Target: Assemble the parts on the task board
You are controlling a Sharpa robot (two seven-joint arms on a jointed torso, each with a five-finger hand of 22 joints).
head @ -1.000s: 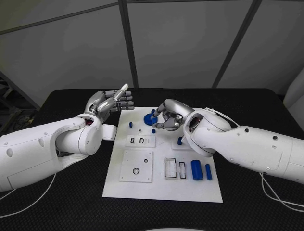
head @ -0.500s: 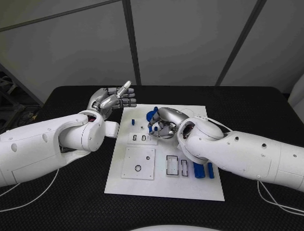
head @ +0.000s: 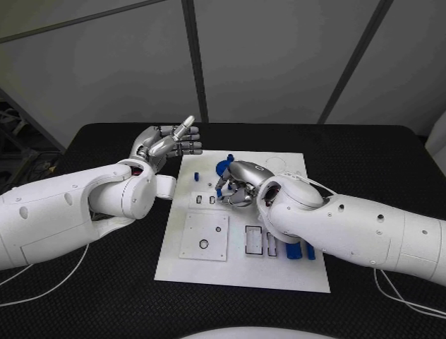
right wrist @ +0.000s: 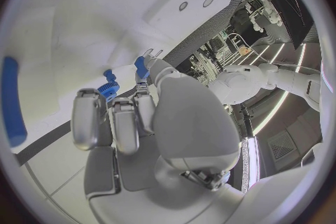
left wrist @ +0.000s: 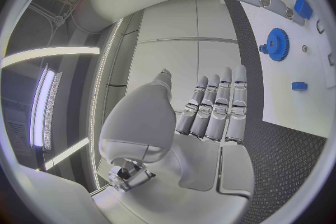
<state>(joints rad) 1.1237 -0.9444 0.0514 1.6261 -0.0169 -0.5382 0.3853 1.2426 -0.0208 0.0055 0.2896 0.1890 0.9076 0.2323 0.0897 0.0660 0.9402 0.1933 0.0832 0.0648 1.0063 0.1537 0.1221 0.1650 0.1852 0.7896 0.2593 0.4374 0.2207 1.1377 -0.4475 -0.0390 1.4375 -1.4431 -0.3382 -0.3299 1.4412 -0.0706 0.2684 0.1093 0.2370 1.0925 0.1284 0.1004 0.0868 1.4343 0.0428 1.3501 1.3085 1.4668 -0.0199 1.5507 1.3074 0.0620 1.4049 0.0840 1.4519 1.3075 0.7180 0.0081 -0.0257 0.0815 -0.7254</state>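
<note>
Nearest, a blue cylinder [head: 292,251] is left lying by the board's [head: 243,274] near right edge, mostly hidden under the right arm, so it could get swept off. Mid-board, the right hand [head: 239,185] is curled low; whether anything is held can't be told. Farther back sits the gear [head: 226,168], easily bumped. The left hand [head: 165,145] is held open beyond the far left corner.

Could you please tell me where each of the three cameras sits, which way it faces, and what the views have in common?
Head view: on the robot's head, looking down at the task board; both white arms, left hand and right hand show.
Left wrist view: behind the left hand, facing along its straight fingers; the task board lies to one side.
Right wrist view: behind the right hand, facing the task board.
Shared: all three show the blue gear.
</note>
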